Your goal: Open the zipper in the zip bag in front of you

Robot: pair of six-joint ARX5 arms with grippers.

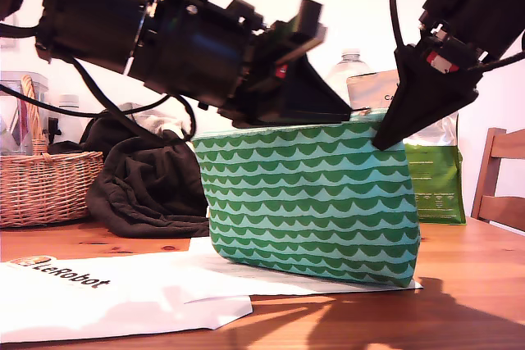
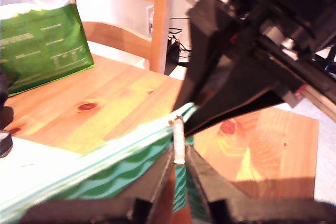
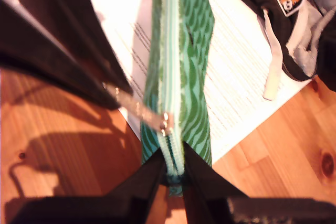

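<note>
Zip bag (image 1: 312, 202) stands on its long edge on the worktop (image 1: 476, 284), resting on white paper sheets (image 1: 123, 293), zipper (image 1: 279, 129) uppermost. Both claws are at the bag's top corner, the one nearer the wooden chair (image 1: 500, 178).

My first claw (image 2: 178, 156): nearly shut, pinching the silver pull tab (image 2: 179, 140), which stands upright between the tips. Grip looks shallow, on the tab only, no fabric caught.

My second claw (image 3: 172, 166): closed on the very end of the bag's zip edge, just behind the slider (image 3: 165, 121). It holds that corner up and taut. The tab runs from the slider sideways to the first claw.

Zip tape beyond the slider looks closed along the whole visible run. Judged: opening barely begun, if at all.

Step in hand: draw the slider away from the second claw, along the bag's top edge toward the far corner.
- Pull in line with the tape, not upward or sideways; the tab is already angled off-axis and could slip.
- Second claw must stay fixed as the anchor, otherwise the bag simply follows.
- Keep the edge tensioned and straight; the fabric sags below the corner and slack would jam the slider.
- Go slowly; a thin metal tab gives little purchase.
</note>
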